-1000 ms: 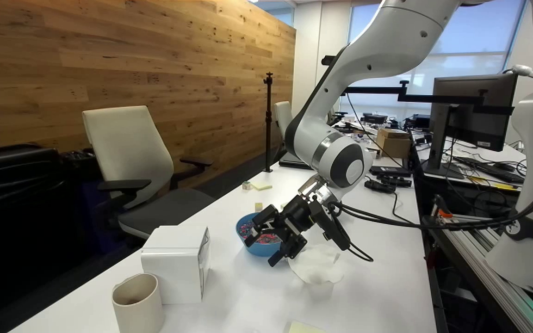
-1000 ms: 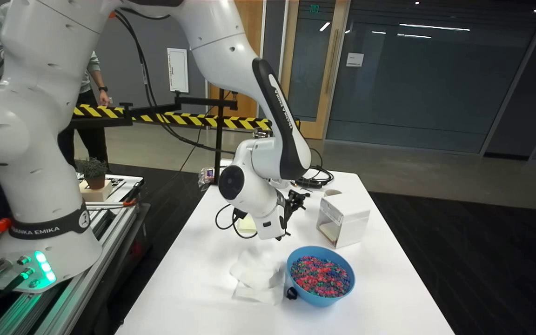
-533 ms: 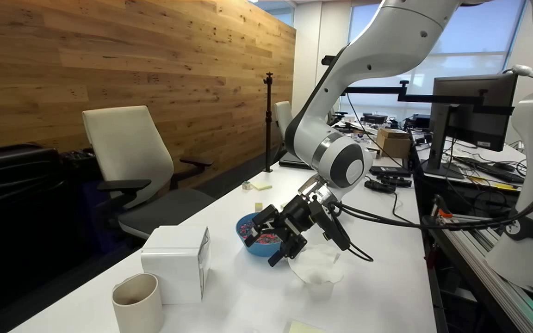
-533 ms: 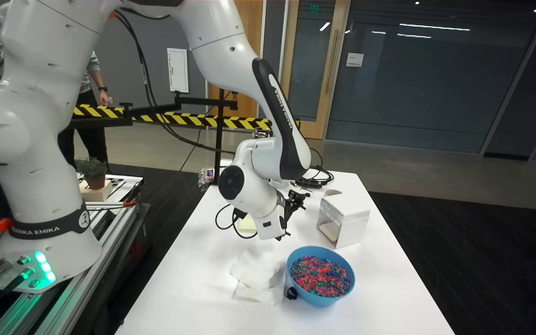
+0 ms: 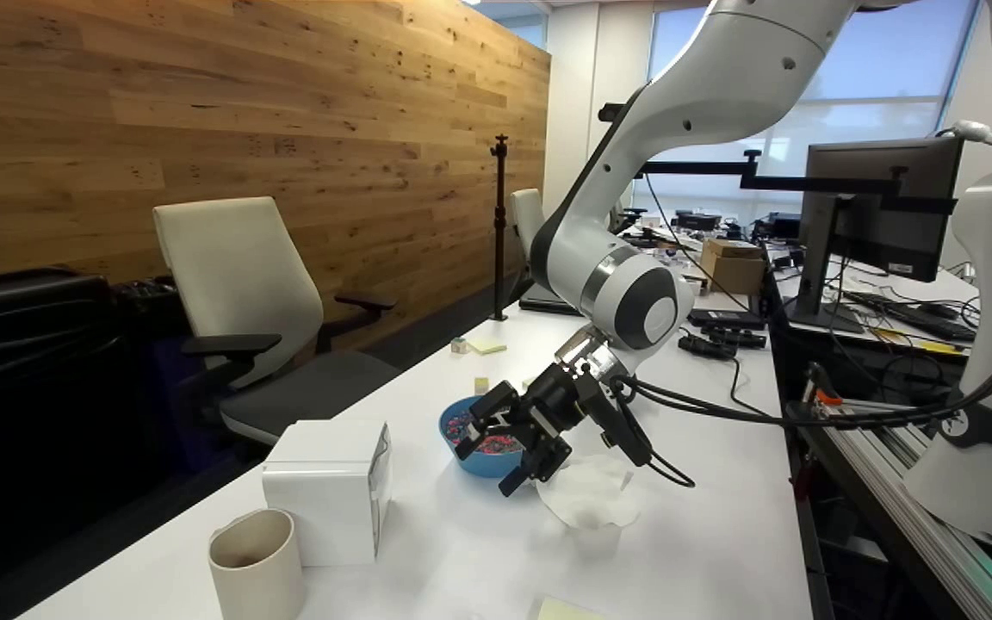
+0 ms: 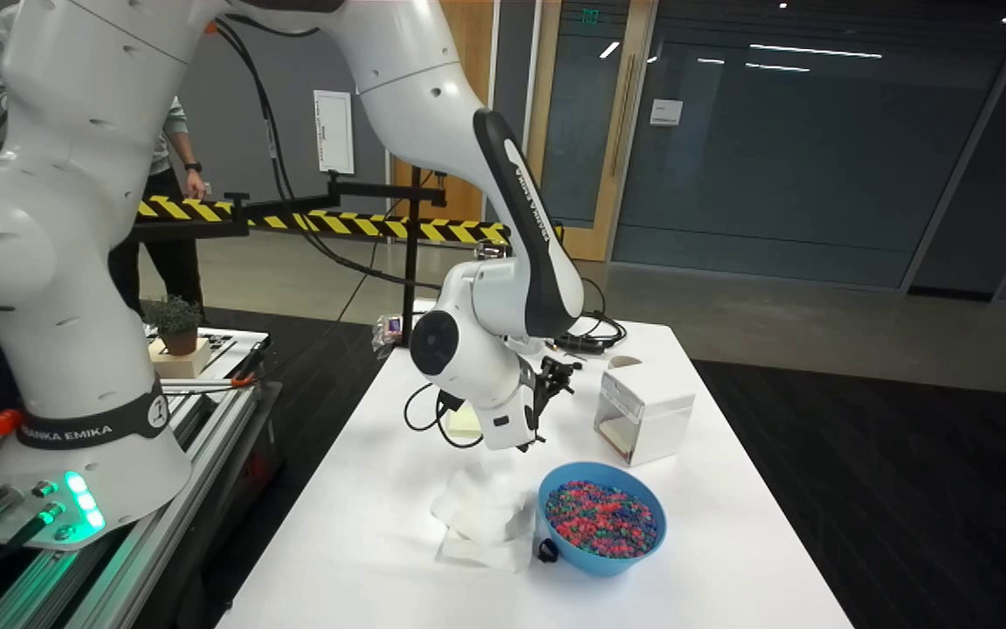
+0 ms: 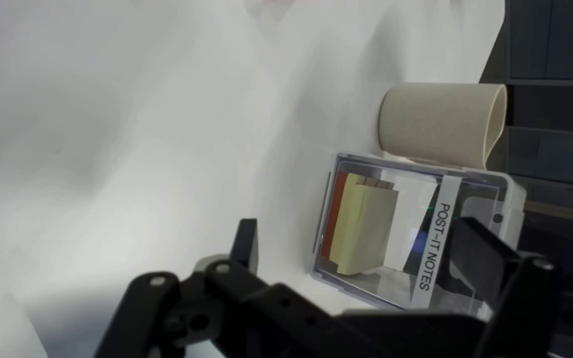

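A glossy white, rounded arm (image 6: 420, 100) has a long black panel (image 6: 520, 218), a black base collar (image 6: 66, 434) lettered FRANKA EMIKA, green lights (image 6: 85, 501), black cables (image 5: 840, 422) and an angular matte-black pincer (image 7: 358, 238) with silvery screws (image 7: 222, 268).

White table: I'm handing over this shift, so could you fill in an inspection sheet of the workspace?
Surface: white table.
Things at the jaws: box, framed by them in the wrist view, labelled POST-IT NOTES, with notes inside.
Clutter: bowl of coloured bits; white paper beside it; cup beside the box; yellow pad.
Jaws: open; held: nothing seen.
Cables: black cables cross the table's edge in an exterior view.
Surroundings: chair beside the table; person behind a striped barrier.
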Controlling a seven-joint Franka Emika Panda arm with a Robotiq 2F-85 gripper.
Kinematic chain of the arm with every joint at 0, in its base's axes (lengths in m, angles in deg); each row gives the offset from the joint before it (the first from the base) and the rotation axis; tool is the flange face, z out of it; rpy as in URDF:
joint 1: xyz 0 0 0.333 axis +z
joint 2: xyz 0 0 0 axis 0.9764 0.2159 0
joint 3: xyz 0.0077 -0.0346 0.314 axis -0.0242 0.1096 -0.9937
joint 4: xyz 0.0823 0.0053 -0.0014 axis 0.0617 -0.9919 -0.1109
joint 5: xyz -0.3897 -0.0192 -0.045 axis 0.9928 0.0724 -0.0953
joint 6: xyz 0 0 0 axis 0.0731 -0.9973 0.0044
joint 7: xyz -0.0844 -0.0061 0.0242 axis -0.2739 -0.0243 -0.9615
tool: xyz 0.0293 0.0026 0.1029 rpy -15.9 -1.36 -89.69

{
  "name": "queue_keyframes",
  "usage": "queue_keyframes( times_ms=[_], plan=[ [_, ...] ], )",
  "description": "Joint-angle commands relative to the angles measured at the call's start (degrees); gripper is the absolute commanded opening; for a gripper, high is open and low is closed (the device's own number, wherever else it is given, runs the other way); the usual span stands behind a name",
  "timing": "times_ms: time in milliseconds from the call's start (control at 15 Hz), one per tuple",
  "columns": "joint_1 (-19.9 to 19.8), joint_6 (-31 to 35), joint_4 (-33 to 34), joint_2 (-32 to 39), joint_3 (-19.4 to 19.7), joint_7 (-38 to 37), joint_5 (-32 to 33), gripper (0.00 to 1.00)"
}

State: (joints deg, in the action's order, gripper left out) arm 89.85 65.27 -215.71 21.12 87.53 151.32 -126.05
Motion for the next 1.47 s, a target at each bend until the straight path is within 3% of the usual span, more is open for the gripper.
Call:
queue_keyframes(
  times_ms=[0,1400],
  plan=[
    [-0.2,0.1,0.0,0.0,-0.2,-0.1,0.2,1.00],
    [-0.3,-0.1,-0.2,-0.3,-0.3,-0.4,1.1,1.00]
  ],
)
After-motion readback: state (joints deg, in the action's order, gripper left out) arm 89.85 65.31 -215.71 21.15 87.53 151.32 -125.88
